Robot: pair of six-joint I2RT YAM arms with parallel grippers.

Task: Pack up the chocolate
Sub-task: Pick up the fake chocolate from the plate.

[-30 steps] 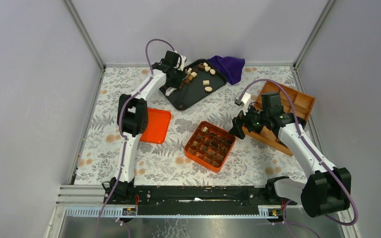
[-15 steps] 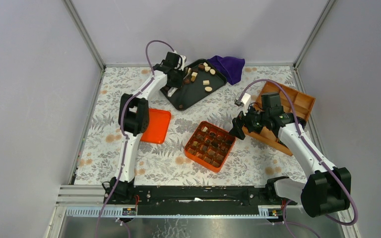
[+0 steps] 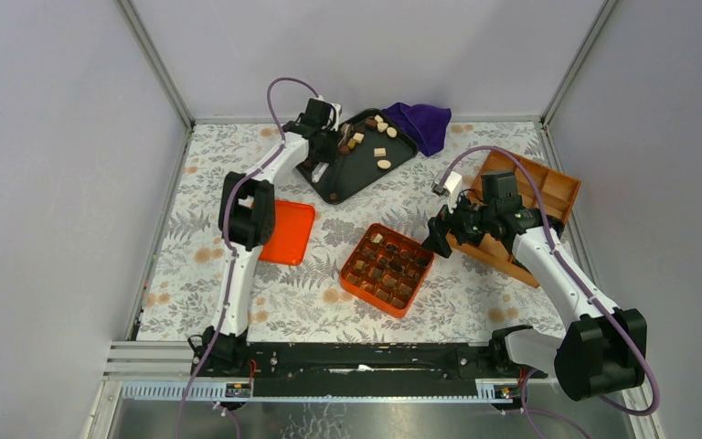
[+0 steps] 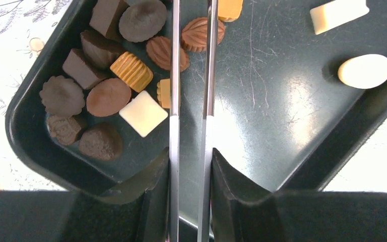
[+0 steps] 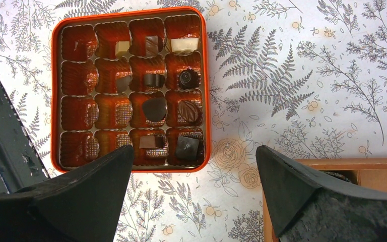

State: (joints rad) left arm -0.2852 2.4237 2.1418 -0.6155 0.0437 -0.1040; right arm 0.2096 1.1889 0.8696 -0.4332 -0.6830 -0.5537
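Observation:
The chocolate lies loose on a black tray (image 3: 347, 183) at the back: brown, caramel and white pieces (image 4: 108, 96) crowd one corner, and a cream oval (image 4: 365, 70) lies apart. My left gripper (image 3: 327, 151) hangs over that tray. Its two thin blades (image 4: 191, 101) stand a narrow gap apart. A leaf-shaped piece (image 4: 197, 34) lies under the blades near the top. Several pieces (image 5: 154, 108) sit in cells of the orange box (image 3: 366, 293). My right gripper (image 3: 437, 240) is wide open and empty, hovering over the box's right edge (image 5: 205, 101).
An orange lid (image 3: 288, 230) lies left of the box. A purple cloth (image 3: 419, 122) is bunched behind the tray. A wooden compartment box (image 3: 530, 197) stands at the right, and its corner (image 5: 332, 166) is under my right finger. Grey walls enclose the patterned table.
My left gripper has come down slightly and its blades have drawn a little closer together. The right arm has not moved.

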